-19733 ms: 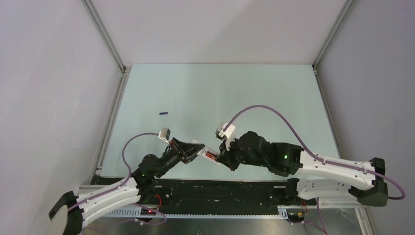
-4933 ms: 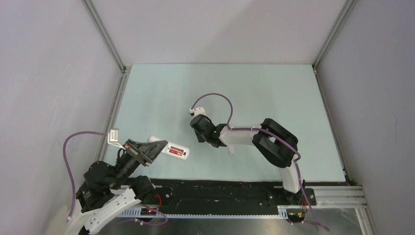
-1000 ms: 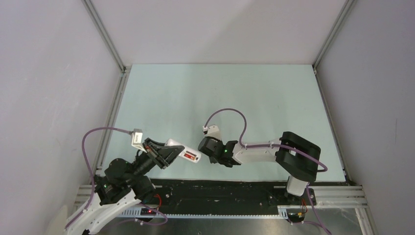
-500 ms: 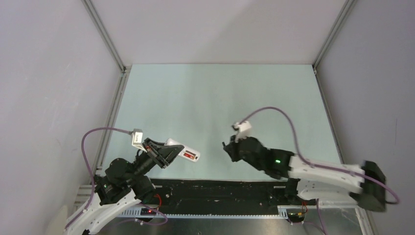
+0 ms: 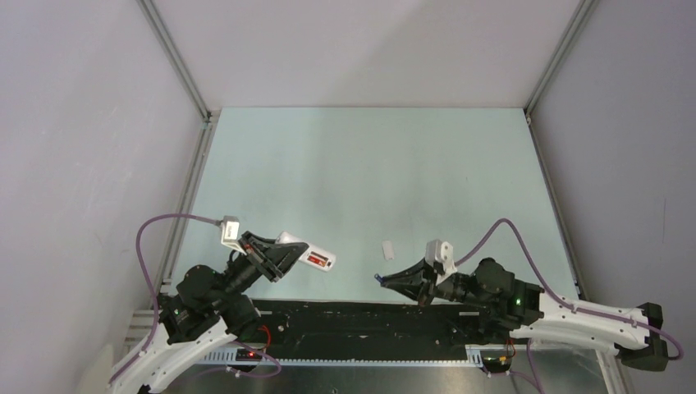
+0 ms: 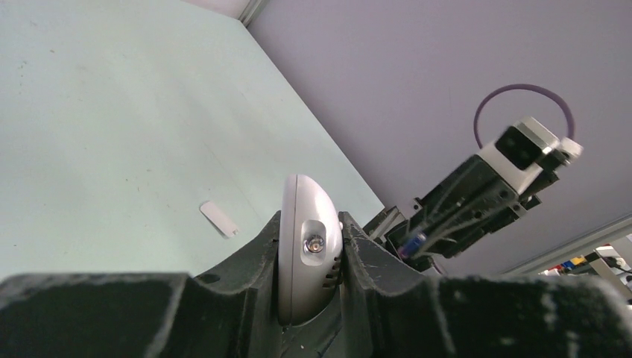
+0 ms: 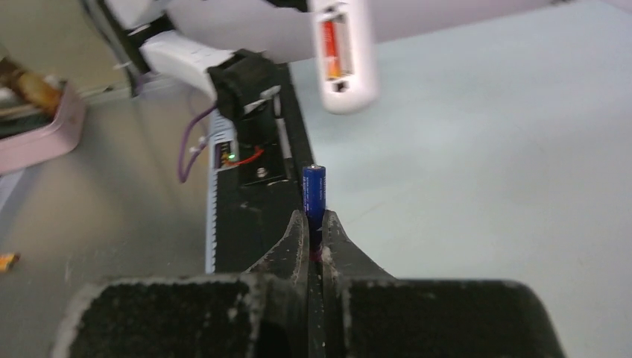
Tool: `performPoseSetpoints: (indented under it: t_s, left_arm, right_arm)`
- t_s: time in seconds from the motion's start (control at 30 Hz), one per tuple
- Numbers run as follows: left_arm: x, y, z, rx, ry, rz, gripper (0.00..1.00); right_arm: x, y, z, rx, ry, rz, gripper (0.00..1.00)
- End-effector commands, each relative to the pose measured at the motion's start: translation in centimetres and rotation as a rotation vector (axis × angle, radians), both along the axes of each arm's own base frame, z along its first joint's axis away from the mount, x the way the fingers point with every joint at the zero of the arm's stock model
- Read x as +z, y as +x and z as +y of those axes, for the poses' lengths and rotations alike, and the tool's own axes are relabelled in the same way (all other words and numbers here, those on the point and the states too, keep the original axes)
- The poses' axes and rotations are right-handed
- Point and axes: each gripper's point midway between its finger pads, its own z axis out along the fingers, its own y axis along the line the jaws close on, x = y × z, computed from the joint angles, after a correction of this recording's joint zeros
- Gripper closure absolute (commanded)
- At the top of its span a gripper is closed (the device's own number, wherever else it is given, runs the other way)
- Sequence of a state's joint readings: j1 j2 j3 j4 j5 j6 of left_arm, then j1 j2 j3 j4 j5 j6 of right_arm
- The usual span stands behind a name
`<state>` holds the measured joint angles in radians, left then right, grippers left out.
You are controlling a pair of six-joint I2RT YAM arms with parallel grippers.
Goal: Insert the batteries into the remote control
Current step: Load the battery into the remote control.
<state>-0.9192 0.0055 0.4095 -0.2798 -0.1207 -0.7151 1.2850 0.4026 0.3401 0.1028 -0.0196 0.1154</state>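
Near the front edge of the table [image 5: 353, 164], on my left, the left gripper [image 5: 277, 256] was clamped on the remote control [image 5: 310, 257]. It held the handset off the surface with the free end pointing across at the other arm. Through the left wrist camera I saw the remote's rounded end wedged tight between both fingers [image 6: 257, 250].

Its battery bay was uncovered, and the right wrist camera looked straight into it. The red-orange battery [image 7: 329, 49] sat in one slot there.

Over on my right, the right gripper [image 5: 382, 280] was closed on the dark blue battery [image 7: 314, 188]. It pinched the lower end, so most of the cell stood out past the fingertips. That gripper was held high by the table's near edge, well apart from the remote control and aimed towards it.

I could see the small white cover plate [image 5: 388, 248] lying flat on the table, a little farther back than the right gripper, touching neither arm.
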Motion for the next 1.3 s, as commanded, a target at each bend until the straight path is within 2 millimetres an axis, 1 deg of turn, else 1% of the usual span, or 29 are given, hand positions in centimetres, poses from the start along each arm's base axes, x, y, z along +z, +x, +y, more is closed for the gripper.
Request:
performPoseSetpoints:
  t_s: [0.0, 0.07, 0.1, 0.23, 0.4, 0.47, 0.5, 0.53, 0.57, 0.6, 0.63, 0.67, 0.7, 0.73, 0.77, 0.8, 0.83, 0.87, 0.9, 0.93, 0.97, 1.0, 1.03, 1.07, 1.1, 1.13, 1.17, 1.2, 1.27]
  left_arm:
    - [4.1, -1.5, 1.7, -0.011, -0.116, -0.104, 1.00]
    - [4.2, -1.6, 1.5, -0.020, -0.114, -0.104, 1.00]
    - [4.2, -1.7, 1.5, -0.023, -0.112, -0.102, 1.00]
    - [4.3, -1.9, 1.3, -0.038, -0.116, -0.098, 1.00]
    - [4.4, -2.1, 1.2, -0.053, -0.119, -0.097, 1.00]
    - [4.4, -2.2, 1.1, -0.058, -0.119, -0.095, 1.00]
    - [4.3, -2.1, 1.1, -0.059, -0.120, -0.088, 1.00]
    - [4.3, -2.0, 1.0, -0.055, -0.122, -0.079, 1.00]
    - [4.0, -1.6, 1.0, -0.037, -0.132, -0.049, 1.00]
    - [3.7, -1.3, 0.9, -0.025, -0.138, -0.025, 1.00]
    - [2.8, -0.5, 0.9, 0.007, -0.156, 0.034, 1.00]
    - [2.3, 0.3, 0.9, 0.044, -0.189, 0.094, 1.00]
    - [1.3, 0.8, 0.7, 0.060, -0.193, 0.130, 1.00]
    - [0.4, 1.4, 0.4, 0.081, -0.203, 0.187, 1.00]
    - [-0.4, 1.7, 0.1, 0.085, -0.199, 0.213, 1.00]
    - [-0.9, 1.8, -0.4, 0.082, -0.203, 0.247, 1.00]
    - [-1.6, 1.9, -0.7, 0.077, -0.201, 0.265, 1.00]
    - [-1.9, 1.9, -1.1, 0.067, -0.211, 0.293, 1.00]
    - [-2.4, 2.1, -1.5, 0.058, -0.223, 0.302, 1.00]
    - [-2.7, 1.9, -2.0, 0.034, -0.238, 0.319, 1.00]
    - [-2.8, 2.0, -2.6, 0.012, -0.269, 0.312, 1.00]
    - [-2.9, 1.8, -3.3, -0.025, -0.307, 0.315, 1.00]
    - [-3.1, 1.8, -3.6, -0.037, -0.316, 0.323, 1.00]
    - [-3.5, 1.7, -3.9, -0.051, -0.318, 0.336, 1.00]
    - [-3.7, 1.7, -4.1, -0.055, -0.315, 0.339, 1.00]
    - [-3.9, 1.8, -4.2, -0.054, -0.308, 0.342, 1.00]
    - [-3.9, 1.8, -4.2, -0.053, -0.307, 0.340, 1.00]
    - [-3.8, 1.8, -4.2, -0.054, -0.311, 0.336, 1.00]
    - [-3.5, 1.9, -4.1, -0.052, -0.317, 0.325, 1.00]
  right_arm:
    - [1.9, -3.2, 0.6, 0.181, 0.051, -0.240, 1.00]
    - [2.2, -3.9, 0.9, 0.212, 0.068, -0.291, 1.00]
    - [2.1, -4.0, 1.0, 0.220, 0.065, -0.307, 1.00]
    - [2.4, -4.9, 1.3, 0.257, 0.087, -0.341, 1.00]
    - [3.1, -5.0, 1.4, 0.256, 0.117, -0.356, 1.00]
    - [3.8, -4.2, 1.4, 0.203, 0.142, -0.295, 1.00]
    - [4.1, -3.2, 1.4, 0.141, 0.152, -0.264, 1.00]
    - [4.7, -2.8, 1.6, 0.119, 0.169, -0.234, 1.00]
    - [4.8, -2.2, 1.8, 0.081, 0.162, -0.219, 1.00]
    - [4.8, -1.9, 2.3, 0.067, 0.133, -0.208, 1.00]
    - [3.2, -1.3, 3.0, 0.043, 0.056, -0.188, 1.00]
    - [4.2, -1.0, 3.3, 0.025, 0.052, -0.180, 1.00]
    - [3.0, -0.2, 3.8, -0.010, -0.009, -0.161, 1.00]
    - [3.9, 0.2, 4.0, -0.037, -0.003, -0.147, 1.00]
    - [3.6, 0.5, 4.3, -0.047, -0.023, -0.141, 1.00]
    - [4.4, 0.6, 4.4, -0.056, -0.011, -0.141, 1.00]
    - [4.6, 0.6, 4.5, -0.057, -0.011, -0.141, 1.00]
    - [5.3, 0.7, 4.5, -0.069, 0.001, -0.141, 1.00]
    - [5.3, 0.9, 4.4, -0.077, -0.007, -0.139, 1.00]
    - [6.1, 1.2, 4.3, -0.099, 0.004, -0.133, 1.00]
    - [5.8, 1.3, 4.2, -0.106, -0.022, -0.128, 1.00]
    - [6.6, 1.5, 4.0, -0.122, -0.019, -0.124, 1.00]
    - [6.8, 1.6, 3.9, -0.127, -0.042, -0.112, 1.00]
    - [6.0, 1.9, 3.8, -0.143, -0.086, -0.103, 1.00]
    - [6.9, 2.0, 3.8, -0.154, -0.075, -0.076, 1.00]
    - [6.3, 2.2, 3.7, -0.173, -0.109, -0.061, 1.00]
    - [6.6, 2.3, 3.7, -0.180, -0.107, -0.045, 1.00]
    - [6.1, 2.4, 3.9, -0.186, -0.130, -0.040, 1.00]
    - [6.0, 2.7, 4.3, -0.202, -0.143, -0.036, 1.00]
